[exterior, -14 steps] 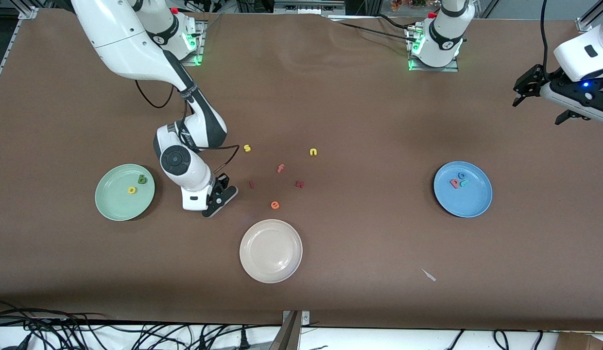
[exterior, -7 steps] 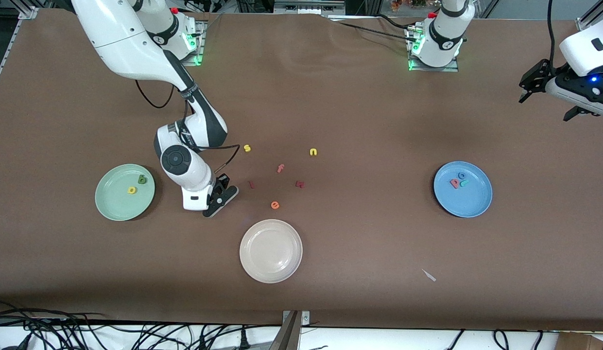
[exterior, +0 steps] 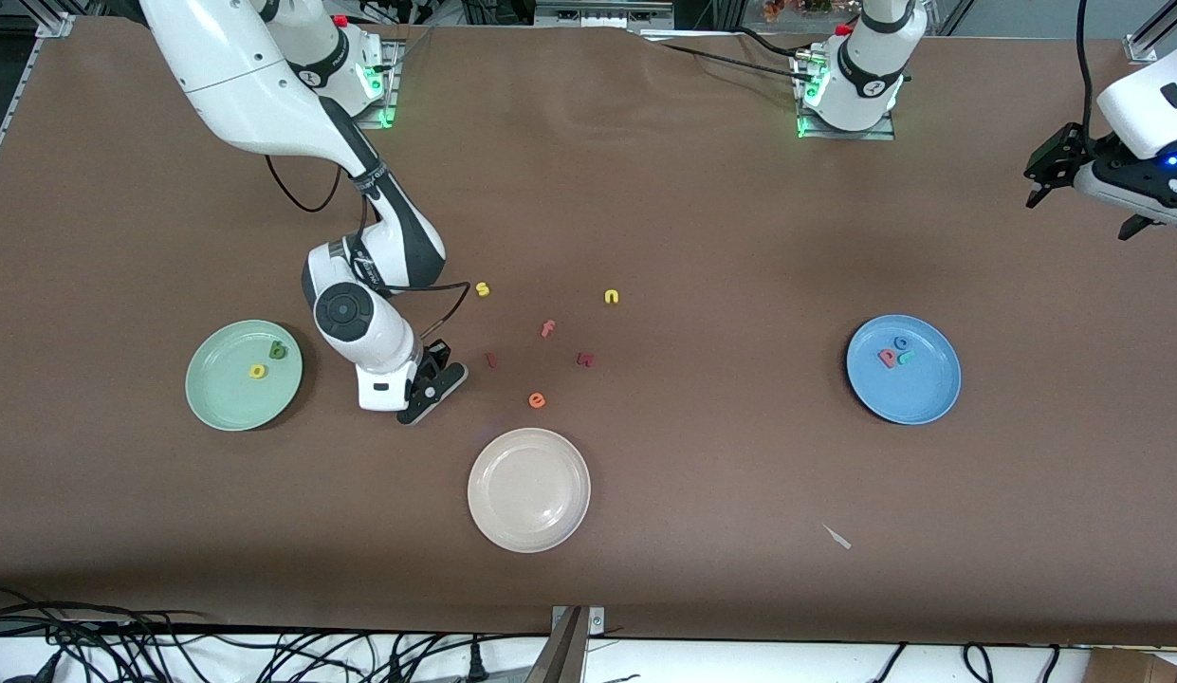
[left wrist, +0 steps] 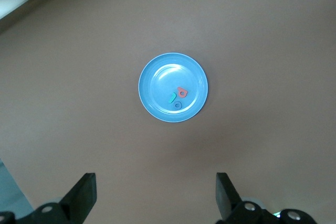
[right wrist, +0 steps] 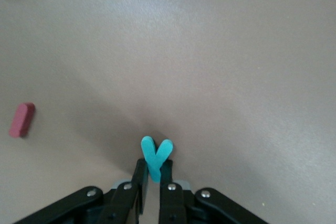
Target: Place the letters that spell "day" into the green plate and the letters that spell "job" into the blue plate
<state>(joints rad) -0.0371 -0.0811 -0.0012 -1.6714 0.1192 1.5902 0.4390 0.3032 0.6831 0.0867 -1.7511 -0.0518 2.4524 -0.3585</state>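
My right gripper (exterior: 434, 381) is low at the table between the green plate (exterior: 218, 398) and the loose letters. It is shut on the stem of the teal "y" (right wrist: 156, 156), which is hidden in the front view. A yellow "a" (exterior: 257, 371) and a dark green "d" (exterior: 278, 351) lie in the green plate. The blue plate (exterior: 920, 394) holds the pinkish-red "b" (exterior: 888, 358), blue "o" (exterior: 900, 342) and teal "j" (exterior: 907, 357). My left gripper (exterior: 1048, 171) hangs open and empty, high over the left arm's end of the table, looking down on the blue plate (left wrist: 155, 74).
A cream-white plate (exterior: 528, 489) sits nearer the front camera than the loose letters. These are a yellow "s" (exterior: 483, 288), a yellow "n" (exterior: 612, 297), a red "f" (exterior: 547, 328), an orange "e" (exterior: 537, 400) and two dark red pieces (exterior: 490, 359) (exterior: 585, 359). A white scrap (exterior: 837, 537) lies near the front edge.
My left gripper has drifted up and toward the left arm's end of the table. My right gripper has stayed almost in place.
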